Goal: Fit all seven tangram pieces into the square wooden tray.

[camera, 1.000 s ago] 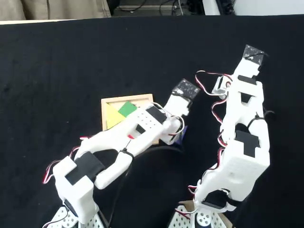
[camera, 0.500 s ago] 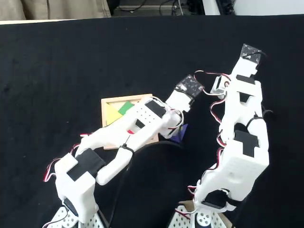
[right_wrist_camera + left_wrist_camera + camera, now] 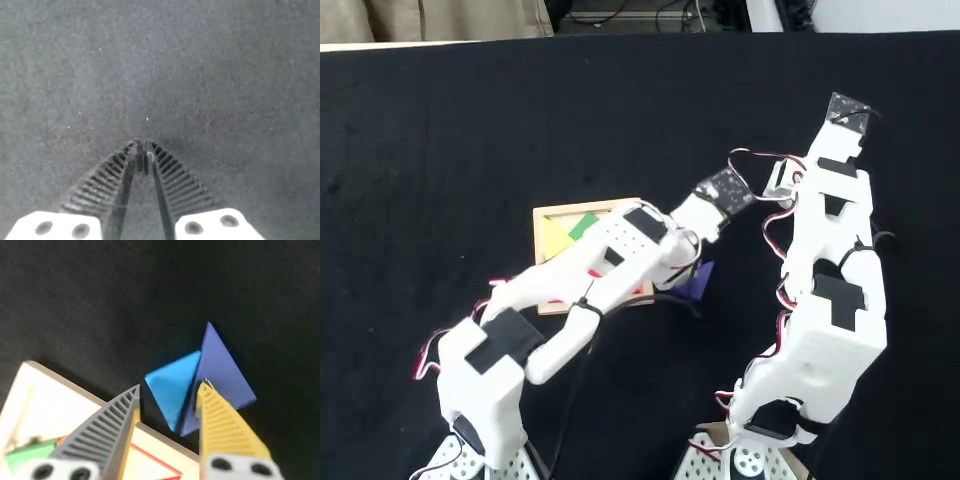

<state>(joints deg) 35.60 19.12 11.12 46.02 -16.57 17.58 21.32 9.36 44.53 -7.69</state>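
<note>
The square wooden tray (image 3: 552, 215) lies left of centre, with a yellow piece (image 3: 556, 238) and a green piece (image 3: 584, 226) showing in it; my left arm (image 3: 620, 262) covers the rest. Just off the tray's right corner (image 3: 55, 400), a light blue triangle (image 3: 172, 387) leans against a purple triangle (image 3: 222, 370) on the black cloth. My left gripper (image 3: 170, 386) is open above them, its fingers on either side of the light blue triangle. The purple triangle (image 3: 698, 283) peeks out beside the left wrist. My right gripper (image 3: 142, 145) is shut and empty over bare cloth.
The right arm (image 3: 830, 260) stands stretched away from me on the right side, close to the left arm's wrist. Black cloth covers the whole table, with open room at the far side and to the left of the tray.
The left arm's wrist has barely moved and is still over the triangles beside the tray. The right arm has stayed put.
</note>
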